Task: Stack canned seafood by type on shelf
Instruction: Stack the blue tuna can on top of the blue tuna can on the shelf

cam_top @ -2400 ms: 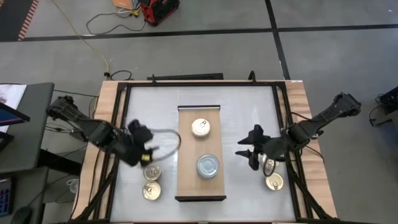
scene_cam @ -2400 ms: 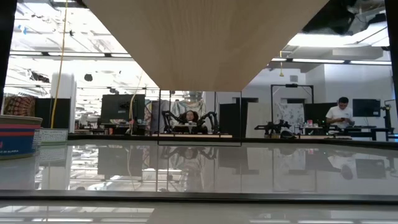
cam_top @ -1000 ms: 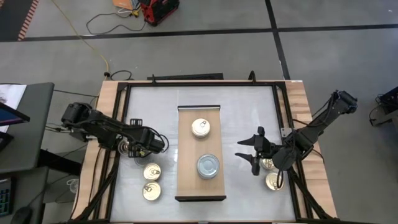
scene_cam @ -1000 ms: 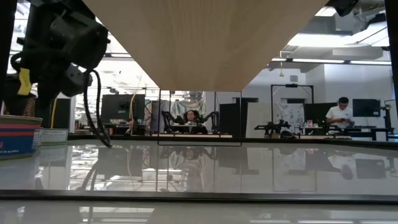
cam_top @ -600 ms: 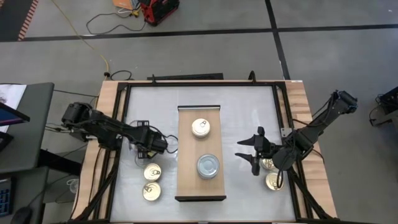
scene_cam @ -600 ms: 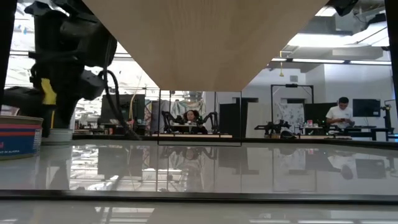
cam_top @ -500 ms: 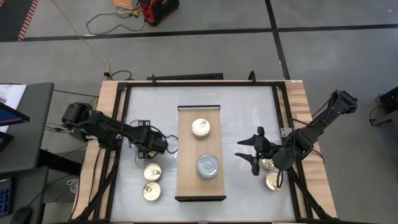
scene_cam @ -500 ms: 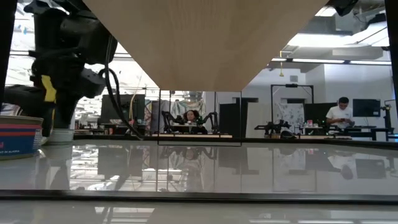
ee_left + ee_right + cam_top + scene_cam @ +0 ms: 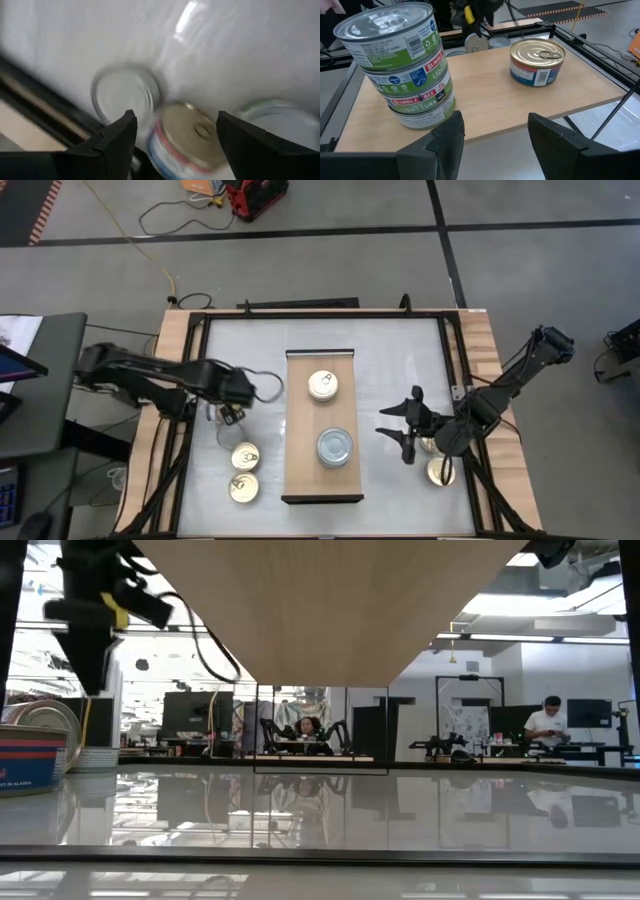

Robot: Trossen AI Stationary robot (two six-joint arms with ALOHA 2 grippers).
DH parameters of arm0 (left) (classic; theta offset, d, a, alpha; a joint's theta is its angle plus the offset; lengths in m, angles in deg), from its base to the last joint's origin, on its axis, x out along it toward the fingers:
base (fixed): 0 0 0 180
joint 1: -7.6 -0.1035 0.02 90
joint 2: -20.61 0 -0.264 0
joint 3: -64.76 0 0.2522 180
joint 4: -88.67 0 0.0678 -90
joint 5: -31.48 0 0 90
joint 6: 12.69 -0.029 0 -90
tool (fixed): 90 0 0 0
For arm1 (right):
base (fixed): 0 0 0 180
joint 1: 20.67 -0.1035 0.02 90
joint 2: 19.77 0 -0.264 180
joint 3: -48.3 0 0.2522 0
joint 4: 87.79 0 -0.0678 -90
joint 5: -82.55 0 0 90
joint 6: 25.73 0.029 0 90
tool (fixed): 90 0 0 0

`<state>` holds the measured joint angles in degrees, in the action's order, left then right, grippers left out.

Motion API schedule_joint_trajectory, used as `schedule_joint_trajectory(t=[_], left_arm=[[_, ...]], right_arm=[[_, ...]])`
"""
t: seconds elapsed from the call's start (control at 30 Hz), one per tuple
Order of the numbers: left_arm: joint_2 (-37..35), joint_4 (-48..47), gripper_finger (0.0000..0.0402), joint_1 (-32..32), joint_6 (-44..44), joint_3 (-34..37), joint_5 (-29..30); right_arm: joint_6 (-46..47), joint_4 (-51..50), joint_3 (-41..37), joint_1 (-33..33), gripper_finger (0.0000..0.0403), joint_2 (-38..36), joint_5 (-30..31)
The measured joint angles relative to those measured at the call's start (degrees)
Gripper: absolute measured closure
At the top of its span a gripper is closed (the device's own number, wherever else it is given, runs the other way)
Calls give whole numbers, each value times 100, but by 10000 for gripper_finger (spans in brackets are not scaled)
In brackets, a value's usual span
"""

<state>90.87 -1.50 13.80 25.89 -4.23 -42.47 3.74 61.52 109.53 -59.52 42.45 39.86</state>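
Table: I see a white top inside a dark frame, with both arms reaching in from the sides.
Shelf: the light-wood board lies along the middle of the table; my right wrist camera looks across it.
Silver stack: I count four green-labelled tins with plain silver lids piled upright on the shelf's near half; the right wrist view shows them clearly.
Gold tin on shelf: one pull-tab tin stands alone on the far half, well apart from the stack.
Left gripper: I have it over the white top, left of the shelf and just beyond two gold-lidded tins. Its fingers stand spread with nothing between them; below it my wrist camera shows a gold-lidded red-banded tin, blurred.
Right gripper: it hangs right of the shelf, beside the silver stack, fingers parted and holding nothing.
Tins at right: more gold-lidded tins sit by the table's right edge, partly under the right arm.
Low view tin: I see a red-and-blue labelled tin at the left edge.
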Motion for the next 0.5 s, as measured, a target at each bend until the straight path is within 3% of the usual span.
schedule_joint_trajectory(t=[0.1,0.27,0.5], left_arm=[[-605,-131,141,-164,1092,0,-430],[-1239,-615,141,-179,2498,2,-557],[-1205,-548,140,-186,2728,295,-562]], right_arm=[[-45,93,0,0,159,-2,1],[-432,443,0,0,159,-2,-52],[-470,560,0,0,159,-2,-90]])
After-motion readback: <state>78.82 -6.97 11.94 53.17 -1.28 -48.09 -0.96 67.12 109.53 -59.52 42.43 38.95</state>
